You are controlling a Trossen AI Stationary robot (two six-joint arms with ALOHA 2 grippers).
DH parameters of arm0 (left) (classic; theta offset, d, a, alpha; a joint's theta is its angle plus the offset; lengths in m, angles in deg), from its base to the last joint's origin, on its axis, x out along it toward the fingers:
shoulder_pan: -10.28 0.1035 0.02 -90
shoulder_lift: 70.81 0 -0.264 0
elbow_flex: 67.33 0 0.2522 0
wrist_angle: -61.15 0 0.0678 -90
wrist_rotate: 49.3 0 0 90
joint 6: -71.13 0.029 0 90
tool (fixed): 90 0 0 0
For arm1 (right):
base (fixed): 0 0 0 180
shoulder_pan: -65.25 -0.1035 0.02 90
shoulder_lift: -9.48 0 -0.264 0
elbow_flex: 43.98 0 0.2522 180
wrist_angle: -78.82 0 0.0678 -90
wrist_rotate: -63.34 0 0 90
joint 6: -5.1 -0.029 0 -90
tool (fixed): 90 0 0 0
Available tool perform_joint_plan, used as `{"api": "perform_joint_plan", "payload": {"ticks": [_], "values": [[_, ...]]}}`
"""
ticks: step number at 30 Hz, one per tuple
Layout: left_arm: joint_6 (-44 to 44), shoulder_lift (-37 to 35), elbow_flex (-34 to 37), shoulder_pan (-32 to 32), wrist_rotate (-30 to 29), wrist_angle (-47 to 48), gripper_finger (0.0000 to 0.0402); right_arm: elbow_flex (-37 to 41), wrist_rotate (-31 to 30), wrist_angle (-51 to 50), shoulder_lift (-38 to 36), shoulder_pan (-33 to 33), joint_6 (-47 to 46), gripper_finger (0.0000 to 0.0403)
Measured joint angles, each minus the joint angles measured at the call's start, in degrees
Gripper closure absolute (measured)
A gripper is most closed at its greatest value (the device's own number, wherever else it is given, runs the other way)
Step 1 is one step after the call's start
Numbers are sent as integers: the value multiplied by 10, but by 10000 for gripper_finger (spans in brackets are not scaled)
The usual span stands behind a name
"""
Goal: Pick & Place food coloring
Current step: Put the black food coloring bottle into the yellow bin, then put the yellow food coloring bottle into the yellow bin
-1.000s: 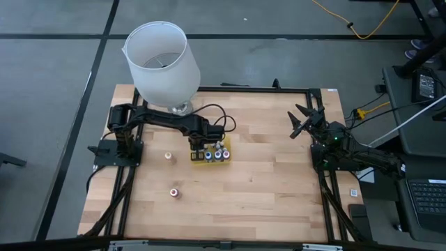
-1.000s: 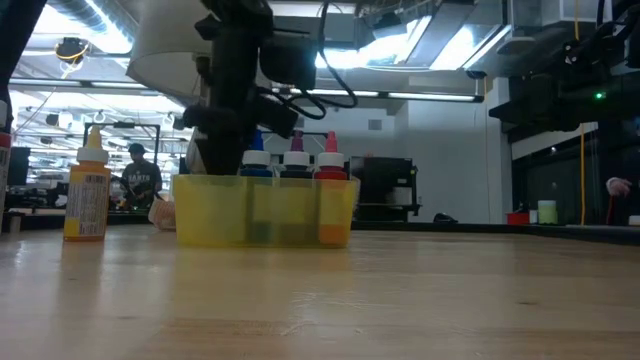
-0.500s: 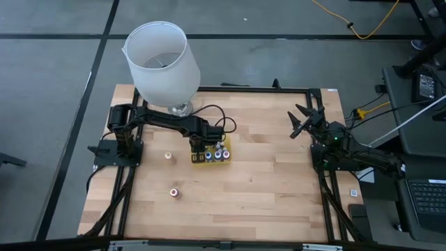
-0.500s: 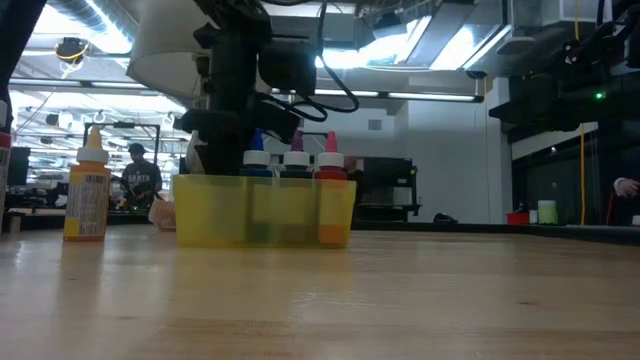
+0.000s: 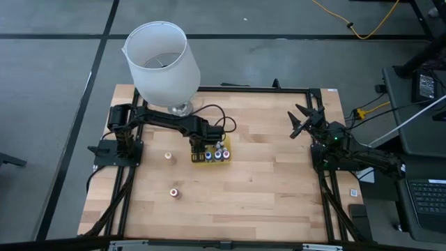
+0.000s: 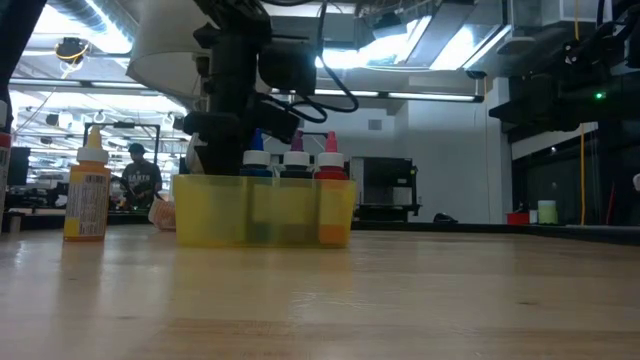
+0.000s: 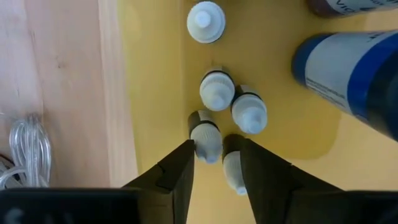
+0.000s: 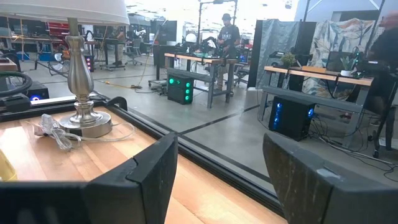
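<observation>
Left gripper (image 7: 214,163) narrowly parted over yellow tray (image 7: 155,81), at white-capped bottle (image 7: 206,134), hold unclear; if held, release upright; lift gripper straight, avoid neighbouring bottles. Right gripper (image 5: 304,118) wide, idle.

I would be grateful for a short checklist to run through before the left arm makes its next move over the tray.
1. Left gripper over the tray: ok, it is directly above the packed bottles.
2. Left gripper's hold on a bottle: cannot tell.
3. Packed bottles upright: ok, their caps point up above the tray wall.
4. All bottles in the tray: not ok, one loose bottle and a second loose bottle are out on the table.
5. Right gripper out of the way: ok, it is open and at the table's right edge.
</observation>
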Motion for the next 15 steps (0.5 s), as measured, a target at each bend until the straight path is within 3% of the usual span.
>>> {"api": "perform_joint_plan", "payload": {"ticks": [15], "values": [[-78, -60, -5, 1, 34, 35, 274, 0, 0, 0, 0, 0, 0, 166]]}}
